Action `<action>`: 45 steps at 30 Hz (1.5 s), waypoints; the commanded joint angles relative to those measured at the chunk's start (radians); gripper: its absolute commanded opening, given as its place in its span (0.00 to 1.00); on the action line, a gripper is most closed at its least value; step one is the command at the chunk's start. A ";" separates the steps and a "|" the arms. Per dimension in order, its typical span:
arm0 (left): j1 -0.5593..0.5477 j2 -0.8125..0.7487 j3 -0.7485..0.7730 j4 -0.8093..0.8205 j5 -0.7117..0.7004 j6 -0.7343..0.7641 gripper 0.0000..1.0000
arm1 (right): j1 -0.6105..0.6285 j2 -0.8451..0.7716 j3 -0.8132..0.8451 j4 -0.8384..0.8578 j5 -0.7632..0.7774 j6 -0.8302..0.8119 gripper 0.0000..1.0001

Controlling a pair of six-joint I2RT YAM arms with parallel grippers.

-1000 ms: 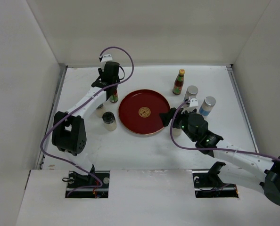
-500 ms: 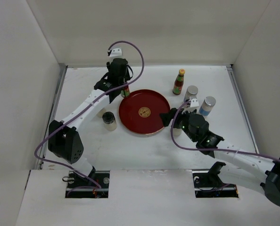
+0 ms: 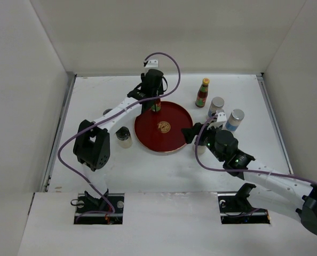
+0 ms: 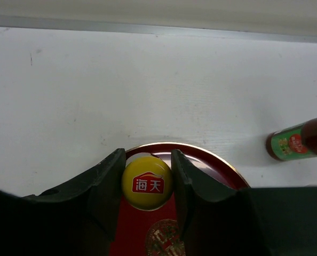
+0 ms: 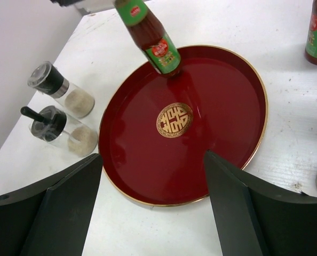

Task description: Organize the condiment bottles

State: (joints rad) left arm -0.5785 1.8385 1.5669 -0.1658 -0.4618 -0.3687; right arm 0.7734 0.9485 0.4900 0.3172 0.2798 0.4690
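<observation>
My left gripper (image 3: 156, 100) is shut on a slim red bottle with a green neck (image 5: 154, 38). Its yellow cap (image 4: 147, 184) sits between the fingers. The bottle stands upright with its base at the far part of the round red tray (image 3: 175, 143); I cannot tell whether it touches. A second red bottle (image 3: 202, 92) stands behind the tray to the right. Two white silver-topped shakers (image 3: 216, 105) (image 3: 235, 119) stand right of the tray. Two dark-lidded jars (image 5: 60, 88) (image 5: 62, 128) stand left of it. My right gripper (image 3: 193, 138) is open and empty at the tray's right rim.
White walls close in the table on the left, back and right. The tray (image 5: 148, 176) holds only the gripped bottle and its gold centre emblem (image 5: 173, 118). The left arm reaches across above the far jar.
My left gripper has carried the red bottle to the right, from beside the jars to over the far part of the tray. The right arm has barely moved.
</observation>
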 commanded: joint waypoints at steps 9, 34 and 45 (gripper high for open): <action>0.006 -0.079 -0.136 0.264 -0.017 0.014 0.50 | -0.001 -0.013 0.002 0.043 -0.002 0.011 0.86; 0.018 -0.830 -0.899 0.476 -0.022 -0.265 0.30 | -0.341 0.372 0.645 -0.355 0.088 -0.110 0.78; -0.033 -1.113 -1.139 0.468 0.087 -0.374 0.35 | -0.397 0.696 0.926 -0.448 0.150 -0.207 0.90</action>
State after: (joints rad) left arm -0.5983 0.7799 0.4397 0.2443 -0.4248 -0.6964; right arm 0.3855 1.6146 1.3418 -0.1059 0.3958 0.3008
